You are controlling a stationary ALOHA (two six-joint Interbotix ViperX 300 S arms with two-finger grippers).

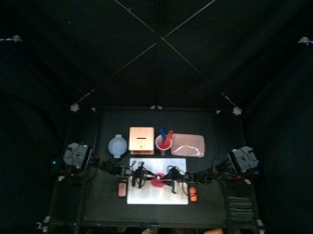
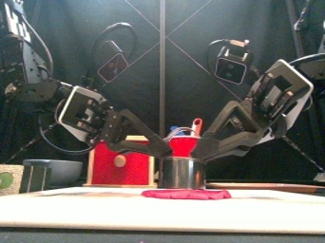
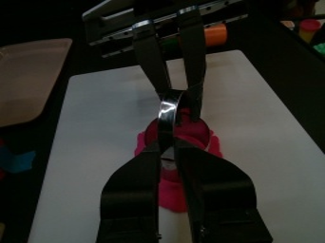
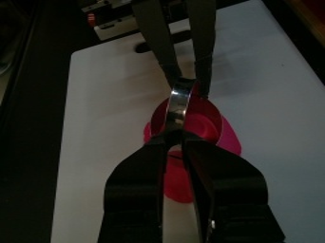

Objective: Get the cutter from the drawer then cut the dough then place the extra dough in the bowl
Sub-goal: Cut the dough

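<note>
Red dough (image 2: 187, 195) is seen lying flat on the white cutting board (image 1: 141, 195) at the front of the desk (image 1: 110, 121). The round metal cutter (image 2: 181, 172) is stood upright on top of the dough, near the middle of the board. The cutter is held from both sides. The left gripper (image 3: 174, 140) is pinched on the rim at its own side, and the right gripper (image 4: 178, 140) is pinched on the opposite rim. The jaws of each are drawn close together around the thin metal. Behind the board, a wooden box (image 1: 141, 139) with a red front, a red cup (image 1: 166, 140) holding toy knives and a pink tray (image 1: 189, 143) are lined up. A blue-grey bowl (image 1: 116, 144) is set just left of the box.
</note>
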